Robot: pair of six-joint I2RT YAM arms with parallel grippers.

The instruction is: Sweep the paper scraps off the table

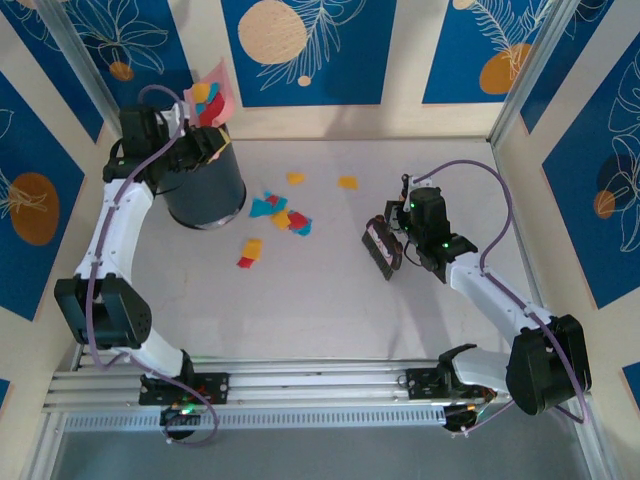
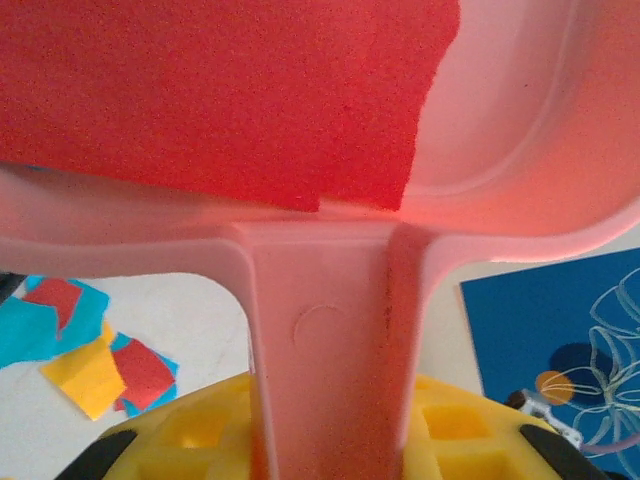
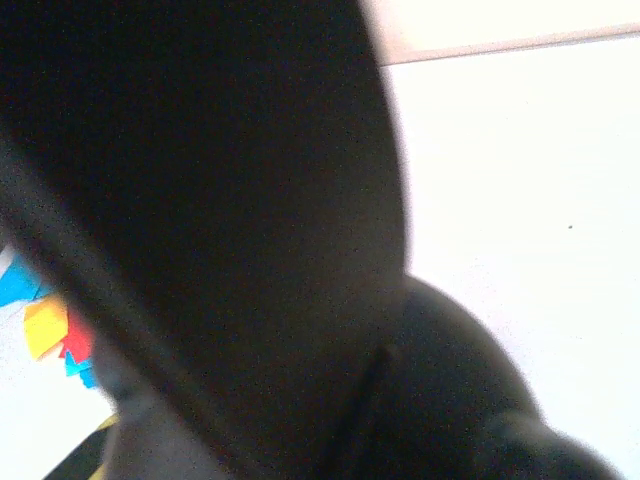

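Paper scraps [image 1: 280, 212] in red, yellow and teal lie in a loose cluster mid-table, with strays further out [image 1: 347, 182] and nearer [image 1: 250, 250]. My left gripper [image 1: 198, 146] is shut on the handle [image 2: 330, 350] of a pink dustpan [image 1: 212, 100], held tilted over a dark bin [image 1: 205, 190]. A large red scrap [image 2: 220, 90] lies in the pan, and others show on the table below [image 2: 90, 350]. My right gripper [image 1: 408, 238] is shut on a dark brush [image 1: 383, 246], well above the table [image 1: 320, 300] right of the cluster. The brush [image 3: 220, 200] blocks most of the right wrist view, with scraps [image 3: 45, 325] at its left edge.
Blue-and-cream patterned walls [image 1: 300, 50] close in the back and both sides. Aluminium rails [image 1: 320, 385] run along the near edge by the arm bases. The bin stands at the back left, close to the left arm.
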